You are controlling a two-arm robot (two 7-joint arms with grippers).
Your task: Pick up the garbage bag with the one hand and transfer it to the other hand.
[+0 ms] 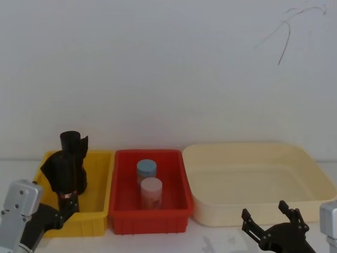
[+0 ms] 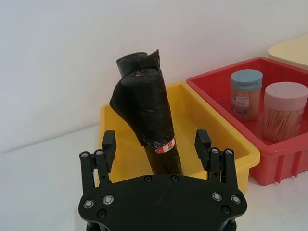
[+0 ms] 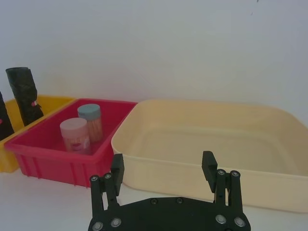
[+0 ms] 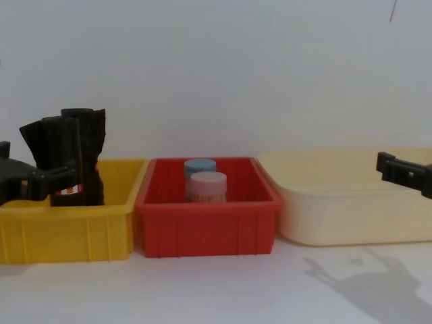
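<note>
1. Head view: the garbage bag (image 1: 66,174) stands upright in the yellow bin (image 1: 89,221), at 9 o'clock from the red bin (image 1: 150,219). The left tool (image 1: 67,203) sits at the bag's 6 o'clock, low by its foot. The right tool (image 1: 265,210) hangs spread and empty, well apart toward 3 o'clock, before the cream tray (image 1: 216,213). The left arm is clearly nearer.
2. Left wrist view: the left tool's fingers (image 2: 108,144) are spread, one on each side of the bag (image 2: 147,110) and level with its label band (image 2: 165,144). No contact shows. The bag's long axis is near vertical, so closing would likely pinch it low.
3. Right wrist view: the right tool (image 3: 162,161) is spread and holds nothing. The bag (image 3: 23,94) stands far beyond the red bin, and a second black roll (image 3: 3,118) is cut off at the frame edge.
4. Chest view: a finger of the left tool (image 4: 30,175) crosses the rolls, so it is hard to tell where one ends and the other begins. The bin wall hides their feet.
</note>
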